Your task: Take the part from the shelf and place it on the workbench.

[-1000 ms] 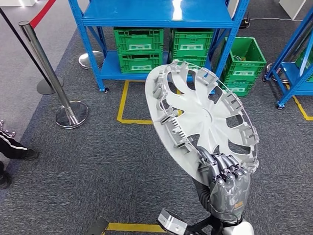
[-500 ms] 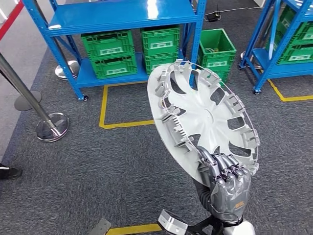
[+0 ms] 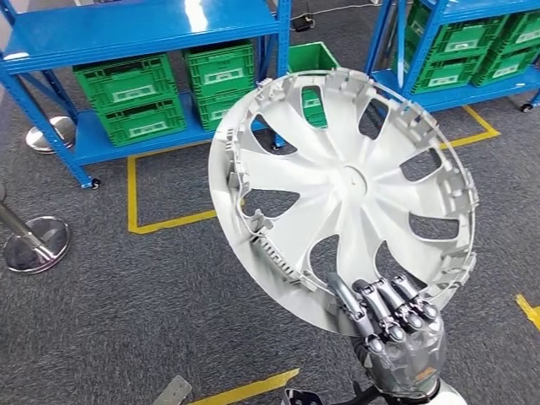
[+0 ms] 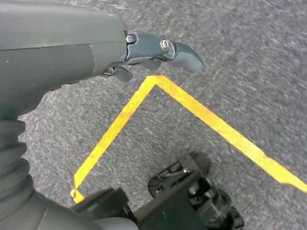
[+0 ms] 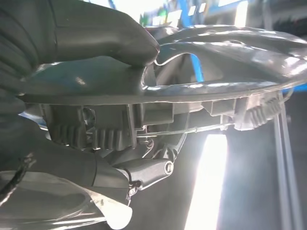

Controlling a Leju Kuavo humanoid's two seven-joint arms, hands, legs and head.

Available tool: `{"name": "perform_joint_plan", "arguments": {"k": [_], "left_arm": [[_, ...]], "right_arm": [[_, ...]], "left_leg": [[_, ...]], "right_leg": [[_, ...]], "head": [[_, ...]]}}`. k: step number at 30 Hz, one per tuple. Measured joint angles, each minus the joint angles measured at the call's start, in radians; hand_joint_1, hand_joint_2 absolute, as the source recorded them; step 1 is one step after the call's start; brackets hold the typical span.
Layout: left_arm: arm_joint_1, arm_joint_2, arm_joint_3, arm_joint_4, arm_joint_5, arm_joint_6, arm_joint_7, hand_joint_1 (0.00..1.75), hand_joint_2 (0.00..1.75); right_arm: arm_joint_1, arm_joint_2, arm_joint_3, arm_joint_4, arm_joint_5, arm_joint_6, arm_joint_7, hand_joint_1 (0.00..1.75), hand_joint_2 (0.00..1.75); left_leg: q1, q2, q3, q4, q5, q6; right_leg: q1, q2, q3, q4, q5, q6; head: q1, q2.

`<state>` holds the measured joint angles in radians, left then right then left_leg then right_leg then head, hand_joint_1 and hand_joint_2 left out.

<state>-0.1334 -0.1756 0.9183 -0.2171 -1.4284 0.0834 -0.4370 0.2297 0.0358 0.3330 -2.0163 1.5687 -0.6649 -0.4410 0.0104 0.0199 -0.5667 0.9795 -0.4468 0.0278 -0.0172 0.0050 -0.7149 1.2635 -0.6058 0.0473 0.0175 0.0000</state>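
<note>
**One wheel cover, lots of grey carpet**

Right hand [image 3: 398, 337] grips the silver wheel cover [image 3: 343, 190] by its lower rim, over grey carpet [image 3: 127, 295] with yellow tape lines [image 3: 159, 221]. Blue shelves [image 3: 127, 34] hold green crates [image 3: 127, 97]. Left hand [image 4: 159, 50] hangs, fingers loose, holding nothing.

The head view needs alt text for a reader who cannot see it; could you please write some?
The robot's right hand grips the lower rim of a large silver wheel cover, held up tilted with its ribbed inner side facing the camera. Behind it, over grey carpet with yellow floor tape, stand blue shelves holding green crates.
</note>
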Motion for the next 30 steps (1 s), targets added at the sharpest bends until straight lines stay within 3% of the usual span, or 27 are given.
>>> {"name": "perform_joint_plan", "arguments": {"k": [1,2,4,6,9,11,14,15,16,17,18,20,22,24,25,27,28,30], "left_arm": [[0.000,-0.001,-0.004,0.000,0.002,-0.001,0.000,0.00,1.75],[0.000,-0.001,-0.008,0.000,0.003,-0.002,0.001,0.00,1.75],[-0.003,-0.002,-0.017,0.000,0.005,-0.004,0.002,0.00,1.75],[-0.004,-0.002,-0.024,-0.001,0.006,-0.005,0.004,0.00,1.75],[-0.006,-0.003,-0.034,-0.001,0.010,-0.005,0.006,0.00,1.75],[-0.007,-0.003,-0.042,-0.002,0.013,-0.005,0.006,0.00,1.75],[-0.003,-0.003,-0.047,-0.002,0.015,-0.005,0.008,0.00,1.75],[-0.001,-0.003,-0.048,-0.002,0.016,-0.005,0.008,0.00,1.75],[0.001,-0.003,-0.050,-0.002,0.017,-0.005,0.008,0.00,1.75],[0.002,-0.003,-0.051,-0.002,0.017,-0.004,0.008,0.00,1.75],[0.003,-0.003,-0.052,-0.002,0.018,-0.004,0.008,0.00,1.75],[0.002,-0.002,-0.053,-0.002,0.019,-0.003,0.008,0.00,1.75],[0.001,-0.001,-0.054,-0.002,0.021,-0.003,0.009,0.00,1.75],[0.001,-0.003,-0.058,-0.002,0.023,-0.003,0.009,0.00,1.75],[0.000,-0.004,-0.060,-0.002,0.024,-0.002,0.009,0.00,1.75],[-0.001,-0.006,-0.063,-0.003,0.025,0.000,0.008,0.00,1.75],[0.000,-0.007,-0.065,-0.003,0.025,0.001,0.008,0.00,1.75],[0.005,-0.008,-0.066,-0.003,0.026,0.001,0.009,0.00,1.75]], "right_arm": [[0.001,0.015,-0.025,-0.020,0.000,0.000,-0.042,1.75,1.75],[0.000,0.029,-0.048,-0.040,0.000,0.000,-0.076,1.75,1.75],[-0.001,0.055,-0.091,-0.079,0.000,0.000,-0.123,1.75,1.75],[-0.005,0.078,-0.128,-0.117,0.000,0.000,-0.154,1.75,1.75],[-0.006,0.103,-0.171,-0.159,0.000,0.000,-0.192,1.75,1.75],[-0.008,0.115,-0.193,-0.182,0.000,0.000,-0.206,1.75,1.75],[-0.015,0.126,-0.213,-0.199,0.000,0.000,-0.218,1.75,1.75],[-0.016,0.127,-0.219,-0.200,0.000,0.000,-0.220,1.75,1.75],[-0.016,0.128,-0.225,-0.202,0.000,0.000,-0.221,1.75,1.75],[-0.016,0.128,-0.229,-0.202,0.000,0.000,-0.223,1.75,1.75],[-0.016,0.128,-0.234,-0.203,0.000,0.000,-0.224,1.75,1.75],[-0.016,0.130,-0.241,-0.205,0.000,0.000,-0.226,1.75,1.75],[-0.017,0.131,-0.245,-0.206,0.000,0.000,-0.231,1.75,1.75],[-0.015,0.131,-0.250,-0.208,0.000,0.000,-0.240,1.75,1.75],[-0.012,0.131,-0.253,-0.208,0.000,0.000,-0.243,1.75,1.75],[-0.009,0.131,-0.258,-0.209,0.000,0.000,-0.248,1.75,1.75],[-0.008,0.131,-0.261,-0.209,0.000,0.000,-0.249,1.75,1.75],[-0.008,0.131,-0.266,-0.209,0.000,0.000,-0.252,1.75,1.75]], "left_leg": [[0.000,0.015,0.000,0.001,-0.001,-0.002],[0.001,0.028,0.000,0.003,-0.003,-0.004],[0.001,0.049,0.001,0.010,-0.008,-0.014],[-0.003,0.063,0.002,0.018,-0.014,-0.027],[-0.003,0.085,0.005,0.021,-0.013,-0.043],[0.002,0.065,-0.003,0.047,-0.040,-0.052],[0.004,0.000,-0.071,0.223,-0.147,-0.055],[0.003,-0.008,-0.095,0.283,-0.170,-0.053],[0.002,-0.012,-0.105,0.312,-0.174,-0.049],[0.000,-0.014,-0.099,0.303,-0.158,-0.043],[-0.003,-0.021,-0.074,0.256,-0.126,-0.034],[-0.008,-0.061,-0.008,0.122,-0.063,-0.011],[-0.010,-0.093,0.028,0.043,-0.045,0.002],[-0.010,-0.083,0.033,0.026,-0.046,-0.001],[-0.008,-0.071,0.034,0.020,-0.042,-0.002],[-0.003,-0.046,0.037,0.005,-0.031,0.000],[-0.003,-0.032,0.036,0.002,-0.029,0.002],[-0.004,-0.003,0.033,0.002,-0.029,0.003]], "right_leg": [[-0.002,-0.003,-0.001,0.002,0.010,0.004],[-0.004,-0.009,0.019,-0.033,0.036,0.006],[-0.004,-0.042,0.095,-0.167,0.091,0.007],[-0.001,-0.065,0.144,-0.250,0.113,-0.004],[0.002,-0.044,0.143,-0.255,0.119,-0.026],[0.000,-0.025,0.139,-0.257,0.127,-0.041],[0.001,0.006,0.134,-0.258,0.135,-0.054],[0.004,0.019,0.133,-0.258,0.136,-0.056],[0.007,0.032,0.131,-0.258,0.138,-0.058],[0.010,0.046,0.131,-0.258,0.140,-0.059],[0.013,0.060,0.131,-0.258,0.141,-0.059],[0.017,0.084,0.129,-0.256,0.145,-0.056],[0.017,0.104,0.122,-0.254,0.150,-0.049],[0.014,0.125,0.111,-0.256,0.157,-0.036],[0.015,0.119,0.104,-0.254,0.156,-0.031],[0.017,0.072,0.074,-0.205,0.121,-0.022],[0.016,0.039,0.049,-0.150,0.089,-0.018],[0.011,0.007,-0.009,-0.021,0.029,-0.007]], "head": [[0.000,0.000],[0.000,0.000],[0.001,0.000],[-0.001,0.000],[-0.002,0.000],[-0.002,0.000],[-0.005,0.000],[-0.005,0.000],[-0.005,0.000],[-0.005,0.000],[-0.005,0.000],[-0.005,0.000],[-0.005,0.000],[-0.006,0.000],[-0.005,0.000],[0.001,0.000],[0.004,0.000],[0.007,0.000]]}}
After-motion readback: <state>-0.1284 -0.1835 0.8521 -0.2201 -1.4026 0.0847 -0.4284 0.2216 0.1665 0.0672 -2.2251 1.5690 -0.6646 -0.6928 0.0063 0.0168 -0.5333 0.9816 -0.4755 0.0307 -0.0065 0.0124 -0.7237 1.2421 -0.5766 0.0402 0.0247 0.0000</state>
